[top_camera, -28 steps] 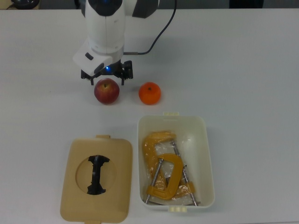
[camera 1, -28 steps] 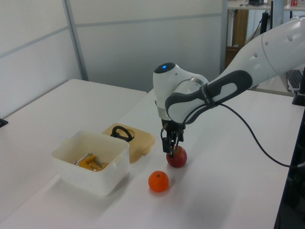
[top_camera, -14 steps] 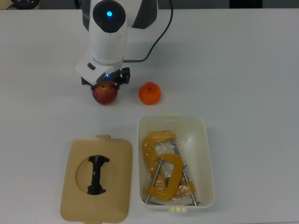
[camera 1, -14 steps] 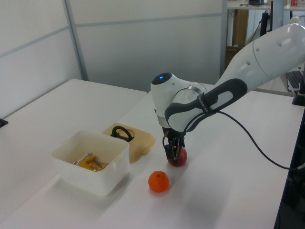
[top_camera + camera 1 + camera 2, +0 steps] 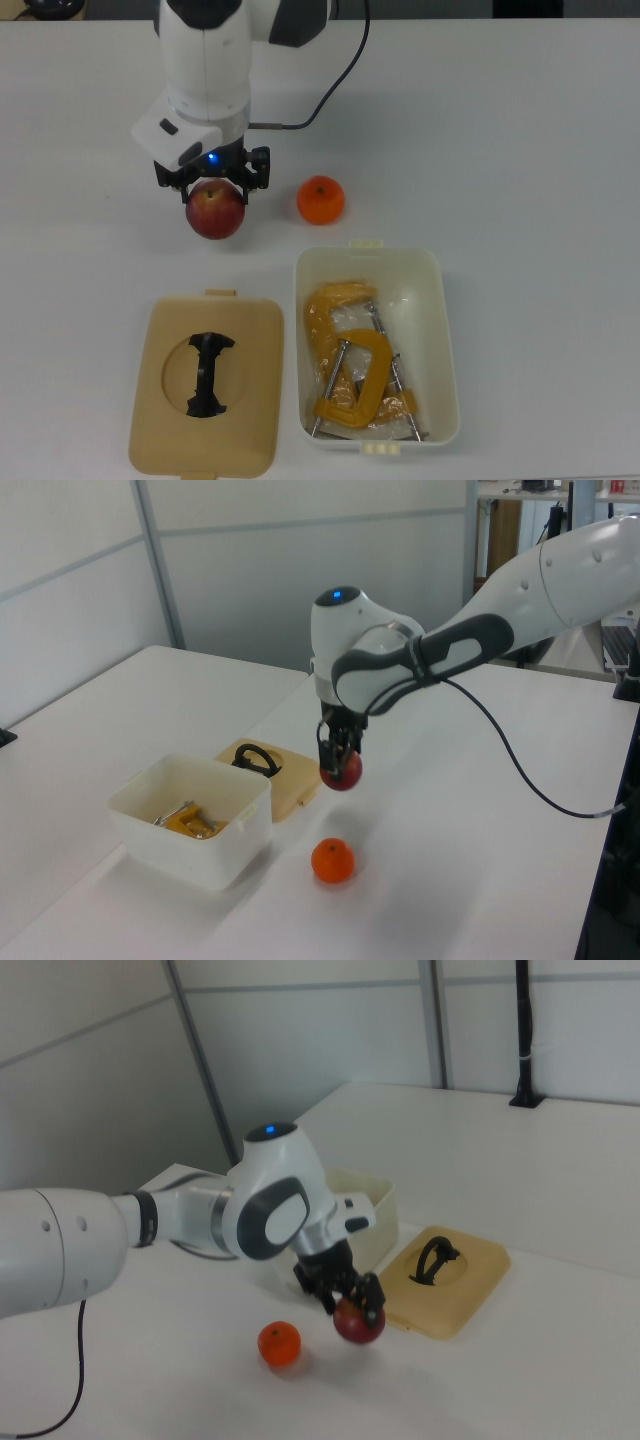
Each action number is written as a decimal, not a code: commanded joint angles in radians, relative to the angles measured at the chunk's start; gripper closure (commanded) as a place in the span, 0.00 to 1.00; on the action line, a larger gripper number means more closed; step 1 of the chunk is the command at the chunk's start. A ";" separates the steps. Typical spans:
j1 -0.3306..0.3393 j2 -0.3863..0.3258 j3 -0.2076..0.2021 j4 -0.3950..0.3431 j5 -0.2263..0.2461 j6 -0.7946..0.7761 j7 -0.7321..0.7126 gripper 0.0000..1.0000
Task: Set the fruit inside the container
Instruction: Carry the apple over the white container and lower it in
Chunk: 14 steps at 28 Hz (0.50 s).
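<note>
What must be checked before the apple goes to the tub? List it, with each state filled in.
1. Fingers of the gripper shut on the apple: ok.
2. Apple clear of the table: ok, the left view shows it lifted.
3. White tub uncovered: ok, the tan lid lies beside it.
4. Room in the tub: cannot tell, orange-yellow clamps take up much of the floor.
5. Orange out of the way: ok, it sits on the table near the tub's short end.
</note>
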<state>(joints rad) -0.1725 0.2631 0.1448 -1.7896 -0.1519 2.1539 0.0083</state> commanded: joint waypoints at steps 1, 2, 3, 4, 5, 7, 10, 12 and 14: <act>0.005 0.001 0.001 0.110 0.092 0.009 -0.025 1.00; 0.005 0.001 0.001 0.122 0.112 0.012 -0.024 1.00; 0.008 0.001 0.004 0.142 0.147 0.015 -0.022 1.00; 0.010 0.001 0.004 0.157 0.161 0.017 -0.022 1.00; 0.013 0.001 0.004 0.173 0.172 0.017 -0.022 0.99; 0.028 0.007 0.004 0.203 0.183 0.018 -0.022 0.99; 0.074 0.039 0.006 0.245 0.184 0.033 -0.013 0.98; 0.106 0.071 0.004 0.262 0.183 0.069 0.010 0.98; 0.136 0.103 0.007 0.268 0.180 0.151 0.053 0.97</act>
<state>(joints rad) -0.1076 0.2810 0.1582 -1.5712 0.0170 2.1837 0.0116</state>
